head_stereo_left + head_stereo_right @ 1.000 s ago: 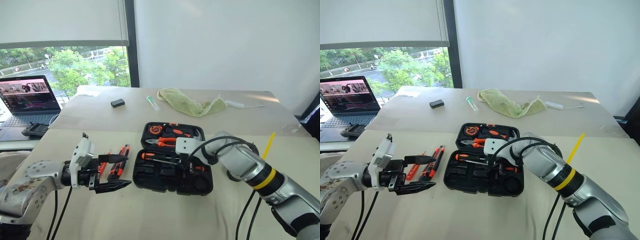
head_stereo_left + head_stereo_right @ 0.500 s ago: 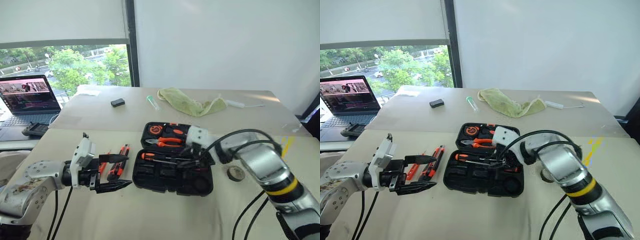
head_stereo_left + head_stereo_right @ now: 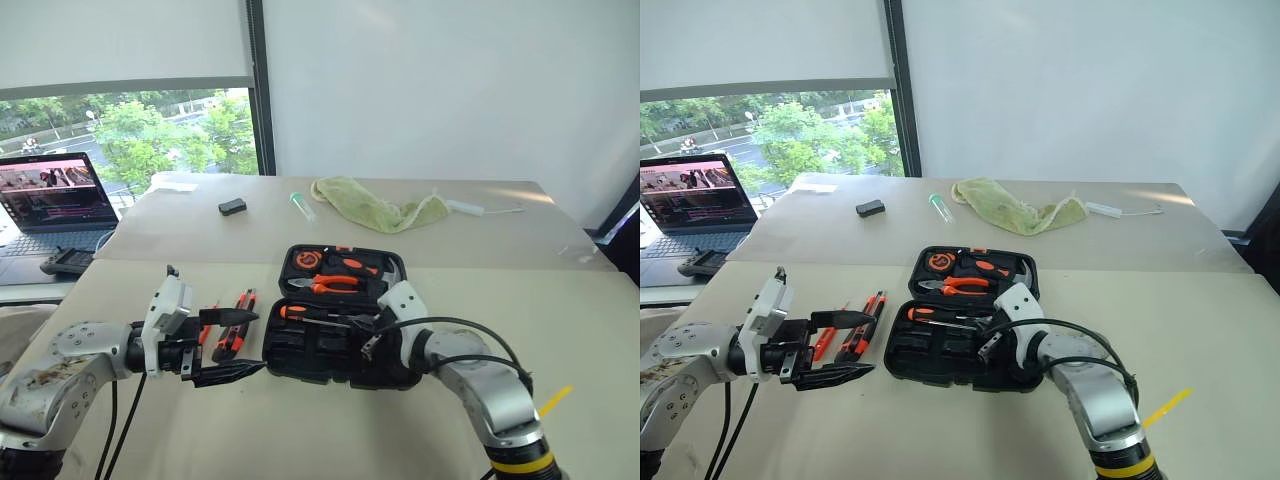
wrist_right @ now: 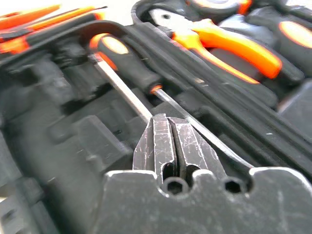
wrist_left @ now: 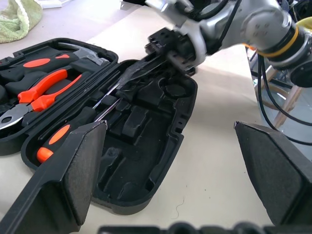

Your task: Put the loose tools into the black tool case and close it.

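The black tool case (image 3: 300, 352) lies open in front of me, with pliers (image 3: 342, 285) and a hammer head in its lid. One orange-and-black screwdriver (image 4: 127, 63) rests in a slot of the near half. My right gripper (image 3: 367, 345) is shut with nothing in it, its tips low over that half beside the screwdriver's shaft. On the table left of the case lie loose tools: an orange-and-black one (image 3: 240, 322) and a slim orange one (image 3: 206, 328). My left gripper (image 3: 228, 347) hangs open just in front of them, pointing at the case.
A laptop (image 3: 55, 200) stands at the far left. At the table's back lie a small black block (image 3: 232, 206), a clear tube (image 3: 300, 205), a green cloth (image 3: 375, 208) and a white cable (image 3: 470, 208).
My right arm has swung back toward me, its wrist has rolled, and its fingers have closed from partly open. The left arm has not moved.
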`<state>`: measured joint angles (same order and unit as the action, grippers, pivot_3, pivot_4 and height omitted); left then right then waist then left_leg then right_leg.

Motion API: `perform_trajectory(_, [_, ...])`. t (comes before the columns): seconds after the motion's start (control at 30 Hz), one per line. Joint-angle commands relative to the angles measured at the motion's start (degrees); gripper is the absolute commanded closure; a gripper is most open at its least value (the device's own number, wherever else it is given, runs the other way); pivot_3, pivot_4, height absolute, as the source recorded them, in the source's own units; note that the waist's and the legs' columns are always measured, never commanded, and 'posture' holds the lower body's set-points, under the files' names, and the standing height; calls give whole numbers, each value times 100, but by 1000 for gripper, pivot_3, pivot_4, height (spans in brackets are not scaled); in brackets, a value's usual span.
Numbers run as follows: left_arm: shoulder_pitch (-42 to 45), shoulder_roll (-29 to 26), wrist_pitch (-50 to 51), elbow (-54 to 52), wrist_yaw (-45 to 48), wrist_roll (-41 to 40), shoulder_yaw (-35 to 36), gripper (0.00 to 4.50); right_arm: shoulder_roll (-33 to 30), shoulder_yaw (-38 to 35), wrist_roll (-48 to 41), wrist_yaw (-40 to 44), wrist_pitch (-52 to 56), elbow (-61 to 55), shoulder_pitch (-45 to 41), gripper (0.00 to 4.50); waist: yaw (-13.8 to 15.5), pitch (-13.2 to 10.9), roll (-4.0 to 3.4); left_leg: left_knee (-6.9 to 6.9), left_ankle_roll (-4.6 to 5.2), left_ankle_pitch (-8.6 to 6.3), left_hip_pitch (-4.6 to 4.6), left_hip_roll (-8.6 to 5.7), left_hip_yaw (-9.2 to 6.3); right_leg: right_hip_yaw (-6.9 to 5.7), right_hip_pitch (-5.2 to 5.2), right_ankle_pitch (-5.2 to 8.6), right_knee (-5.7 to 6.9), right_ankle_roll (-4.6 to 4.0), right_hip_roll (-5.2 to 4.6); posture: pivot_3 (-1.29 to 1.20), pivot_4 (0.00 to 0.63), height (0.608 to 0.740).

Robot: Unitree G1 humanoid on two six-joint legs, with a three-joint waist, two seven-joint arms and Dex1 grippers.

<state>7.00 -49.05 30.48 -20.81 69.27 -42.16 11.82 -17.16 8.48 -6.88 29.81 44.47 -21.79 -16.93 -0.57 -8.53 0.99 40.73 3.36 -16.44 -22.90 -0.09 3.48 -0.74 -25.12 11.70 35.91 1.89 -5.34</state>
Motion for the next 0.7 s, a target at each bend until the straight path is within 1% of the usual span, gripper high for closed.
perform_trajectory(0.03, [137, -115, 23, -125, 36, -109, 94, 0, 126, 57, 84, -284, -314, 15, 27, 4454, -3, 0, 0, 0, -1, 1, -1, 0, 0, -1, 0, 0, 0, 0, 0, 0, 150, 740])
perform_trajectory(0.1, [144, -130, 22, -113, 38, -107, 99, 0, 142, 99, 112, -355, -290, 111, 46, 4454, -6, 0, 0, 0, -6, 3, 0, 0, -1, 0, 0, 0, -1, 0, 0, 0, 150, 740])
perform_trajectory(0.2, [134, -130, 26, -140, 12, -109, 96, 0, -140, 508, 309, -203, -280, 362, 179, 4454, -12, 0, 0, 0, -4, 2, 4, 1, -1, 0, 4, 1, -1, -1, 1, 0, 150, 740])
perform_trajectory(0.3, [113, -113, 21, -160, -9, -101, 89, 0, -493, 1065, 509, 87, -349, 578, 243, 4454, -12, 3, 4, -3, 0, 0, 22, 2, -1, -1, 21, 4, -3, -3, 2, 0, 150, 740])
perform_trajectory(0.37, [118, -102, 25, -159, -25, -92, 82, 0, -625, 1317, 646, 185, -403, 787, 141, 4454, -13, 8, 13, -11, 5, -4, 58, 4, -1, -1, 56, 8, -12, -4, 3, 0, 150, 740])
perform_trajectory(0.43, [122, -91, 23, -161, -44, -79, 68, 0, -719, 1549, 815, 278, -470, 1034, 1, 4454, -17, 30, 46, -43, 4, -7, 111, 4, 0, -1, 99, 22, -20, -11, -2, 0, 150, 740])
perform_trajectory(0.5, [116, -84, 30, -178, -64, -83, 62, 0, -812, 1723, 964, 358, -632, 1206, -80, 4454, -21, 51, 79, -67, 0, -6, 140, 4, 0, 0, 107, 28, -22, -21, -2, 0, 150, 740])
perform_trajectory(0.57, [108, -80, 34, -180, -82, -83, 62, 0, -929, 1847, 1126, 426, -820, 1322, -117, 4454, -22, 67, 96, -96, -15, -3, 174, 7, 0, 0, 111, 38, -21, -36, 0, 0, 150, 740])
perform_trajectory(0.63, [86, -76, 24, -180, -94, -72, 62, 0, -1063, 1909, 1260, 502, -1035, 1381, -120, 4454, -19, 74, 104, -98, -28, -4, 178, 16, -1, -1, 120, 42, -14, -44, 7, 0, 150, 740])
perform_trajectory(0.7, [43, -66, 5, -193, -105, -59, 63, 0, -1042, 1686, 1193, 426, -1121, 1307, -87, 4454, -17, 79, 110, -99, -30, -4, 178, 19, -1, -2, 119, 43, -12, -46, 8, 0, 150, 740])
